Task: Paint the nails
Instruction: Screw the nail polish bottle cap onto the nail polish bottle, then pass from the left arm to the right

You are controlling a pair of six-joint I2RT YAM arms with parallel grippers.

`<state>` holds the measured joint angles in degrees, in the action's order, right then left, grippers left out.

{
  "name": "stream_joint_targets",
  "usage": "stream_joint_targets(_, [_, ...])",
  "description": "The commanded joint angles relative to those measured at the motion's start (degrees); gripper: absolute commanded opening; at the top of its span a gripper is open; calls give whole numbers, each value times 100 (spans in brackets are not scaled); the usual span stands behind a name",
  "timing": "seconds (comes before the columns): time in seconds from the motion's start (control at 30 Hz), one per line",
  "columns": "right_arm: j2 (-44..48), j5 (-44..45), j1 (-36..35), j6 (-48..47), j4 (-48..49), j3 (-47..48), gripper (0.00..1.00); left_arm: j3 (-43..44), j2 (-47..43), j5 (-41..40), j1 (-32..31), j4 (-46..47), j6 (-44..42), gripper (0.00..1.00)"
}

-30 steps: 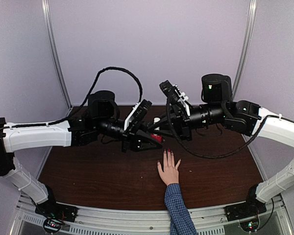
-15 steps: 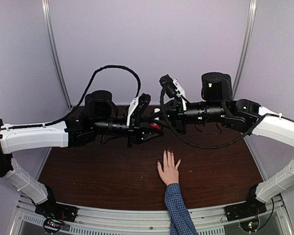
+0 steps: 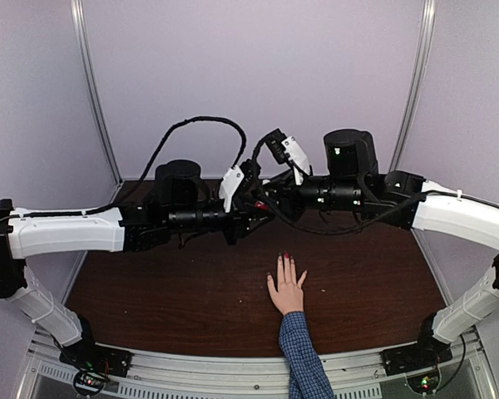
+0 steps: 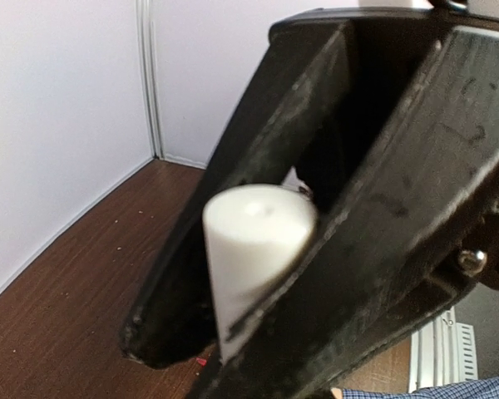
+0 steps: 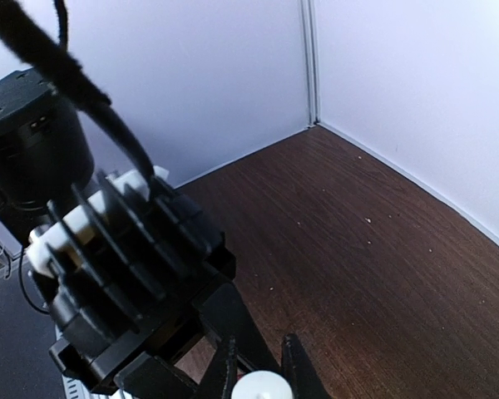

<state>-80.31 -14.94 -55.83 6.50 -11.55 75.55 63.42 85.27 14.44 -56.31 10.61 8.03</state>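
Above the dark table (image 3: pixel 150 291), the overhead view showed both arms meeting in mid-air, the polish bottle (image 3: pixel 260 205) between them; the nails (image 3: pixel 286 257) lay below on a flat hand (image 3: pixel 286 287). The left wrist view had the left gripper (image 4: pixel 258 274) clamped on the red bottle below the white cap (image 4: pixel 254 241). The right wrist view showed the right gripper (image 5: pixel 258 366) pinching the same cap.

Lower centre of the top view: a light-skinned hand (image 3: pixel 287 291) with dark red nails (image 3: pixel 286 255) and a blue checked sleeve (image 3: pixel 303 366). The tabletop (image 3: pixel 166 291) is dark reddish-brown wood. The arms are white and black. A white cap (image 4: pixel 254 241) fills the left wrist view's centre; the walls (image 3: pixel 258 75) are pale lilac.
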Motion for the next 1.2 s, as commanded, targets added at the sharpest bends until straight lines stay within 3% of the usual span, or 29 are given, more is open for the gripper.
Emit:
stream_joint_targets(0.0, [-51, 846, -159, 415, -99, 48, 0, 39, 181, -1305, 167, 409, 134, 0])
stream_joint_targets(0.17, [-84, 964, -168, 451, -76, 14, 0, 41, 204, -1472, 165, 424, 132, 0])
stream_joint_targets(0.37, [250, 649, -87, 337, 12, -179, 36, -27, 68, -888, 173, 244, -127, 0])
stream_joint_targets(0.47, [354, 618, -40, 277, -241, -87, 48, -93, -1, -675, 173, 144, -232, 0])
stream_joint_targets(0.73, [468, 409, 35, 194, -973, 200, 51, -198, -74, -39, 175, 71, -463, 0])
stream_joint_targets(1.17, [32, 214, 64, 462, -1591, 797, 44, -144, -17, 628, 167, 122, -527, 0])
